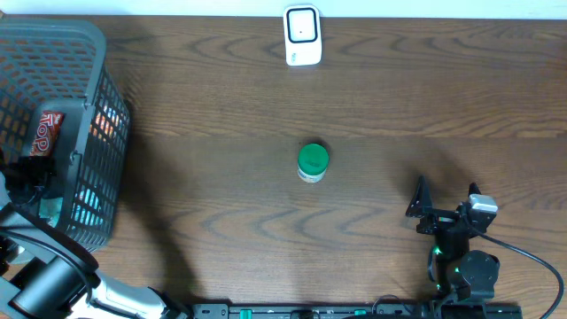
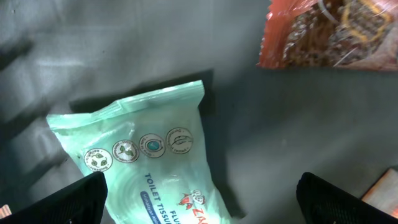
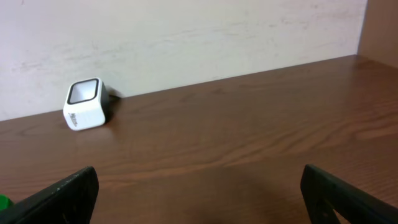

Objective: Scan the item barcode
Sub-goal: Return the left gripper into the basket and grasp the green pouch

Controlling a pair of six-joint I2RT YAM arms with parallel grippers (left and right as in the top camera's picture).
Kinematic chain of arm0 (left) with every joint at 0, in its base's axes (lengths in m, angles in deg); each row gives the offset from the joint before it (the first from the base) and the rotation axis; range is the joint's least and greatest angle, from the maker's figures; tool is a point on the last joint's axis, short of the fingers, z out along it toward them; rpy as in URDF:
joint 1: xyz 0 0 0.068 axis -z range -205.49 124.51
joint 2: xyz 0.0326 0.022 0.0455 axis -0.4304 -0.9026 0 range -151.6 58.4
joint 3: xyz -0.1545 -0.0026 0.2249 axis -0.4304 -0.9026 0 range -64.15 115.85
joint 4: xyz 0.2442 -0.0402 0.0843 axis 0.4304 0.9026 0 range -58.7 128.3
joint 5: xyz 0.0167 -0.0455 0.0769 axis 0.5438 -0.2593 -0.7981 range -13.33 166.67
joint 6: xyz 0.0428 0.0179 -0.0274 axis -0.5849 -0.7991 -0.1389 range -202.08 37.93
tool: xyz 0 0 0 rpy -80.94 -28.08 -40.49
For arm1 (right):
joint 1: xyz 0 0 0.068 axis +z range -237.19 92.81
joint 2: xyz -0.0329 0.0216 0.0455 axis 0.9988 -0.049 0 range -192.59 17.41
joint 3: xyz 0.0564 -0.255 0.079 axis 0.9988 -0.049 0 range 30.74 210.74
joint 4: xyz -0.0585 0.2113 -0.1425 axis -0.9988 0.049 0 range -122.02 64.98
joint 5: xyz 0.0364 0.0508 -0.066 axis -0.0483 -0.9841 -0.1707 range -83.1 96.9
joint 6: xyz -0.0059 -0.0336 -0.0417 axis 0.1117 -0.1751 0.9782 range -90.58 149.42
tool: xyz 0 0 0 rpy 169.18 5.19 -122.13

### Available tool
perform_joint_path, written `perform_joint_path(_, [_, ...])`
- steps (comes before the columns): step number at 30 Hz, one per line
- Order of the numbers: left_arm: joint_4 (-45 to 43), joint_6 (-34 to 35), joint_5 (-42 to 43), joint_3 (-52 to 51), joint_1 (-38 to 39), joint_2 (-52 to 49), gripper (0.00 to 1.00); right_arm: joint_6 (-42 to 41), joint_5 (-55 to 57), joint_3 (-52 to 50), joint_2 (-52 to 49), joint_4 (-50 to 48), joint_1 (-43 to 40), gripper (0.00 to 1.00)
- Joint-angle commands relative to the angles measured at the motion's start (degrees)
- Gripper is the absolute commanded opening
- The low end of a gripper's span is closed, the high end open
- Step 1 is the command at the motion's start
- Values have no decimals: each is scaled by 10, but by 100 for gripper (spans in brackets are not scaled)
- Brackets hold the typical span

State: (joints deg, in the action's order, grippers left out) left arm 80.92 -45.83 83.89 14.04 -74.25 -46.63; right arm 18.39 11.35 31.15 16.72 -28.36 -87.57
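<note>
Inside the dark basket (image 1: 99,62) at the left, my left gripper (image 1: 29,175) hangs open. In the left wrist view, the left gripper (image 2: 202,196) straddles a pale green toilet tissue pack (image 2: 149,155) lying flat on the basket floor, without touching it. A white barcode scanner (image 1: 302,34) stands at the table's far edge, and also shows as the scanner (image 3: 84,103) in the right wrist view. My right gripper (image 1: 446,198) is held raised at the front right, open and empty, and in its wrist view the right gripper (image 3: 199,193) faces bare wood. No barcode is visible.
A small jar with a green lid (image 1: 313,162) stands mid-table. A red snack bag (image 2: 329,34) lies beyond the tissue pack, a red packet (image 1: 46,131) leans in the basket, and an orange item's corner (image 2: 382,190) shows at the right.
</note>
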Motion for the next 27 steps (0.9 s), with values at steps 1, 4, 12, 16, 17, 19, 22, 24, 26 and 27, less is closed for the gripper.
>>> perform_joint_path(1, [-10,15,1,-1,-1,1,98,8,-1,-1,3,2,5,99])
perform_joint_path(4, [-19,16,0,-1,-1,1,98,8,-1,-1,3,2,5,99])
perform_joint_path(12, [-7,12,-38,-2,11,1,98,8,-1,-1,3,2,5,99])
perform_joint_path(16, [13,55,-116,-2,34,1,98,8,-1,-1,3,2,5,99])
perform_joint_path(17, [14,63,-123,-2,38,1,98,8,-1,-1,3,2,5,99])
perform_joint_path(19, [18,92,-127,-2,48,1,98,8,-1,-1,3,2,5,99])
perform_joint_path(22, [33,151,-129,-2,52,-2,98,8,-1,-1,3,2,5,99])
perform_joint_path(24, [34,172,-129,-3,52,-6,98,8,-1,-1,3,2,5,99])
perform_joint_path(26, [33,180,-129,-3,52,-12,98,8,-1,-1,3,2,5,99])
perform_joint_path(27, [32,181,-130,-3,52,-16,98,8,-1,-1,3,2,5,99])
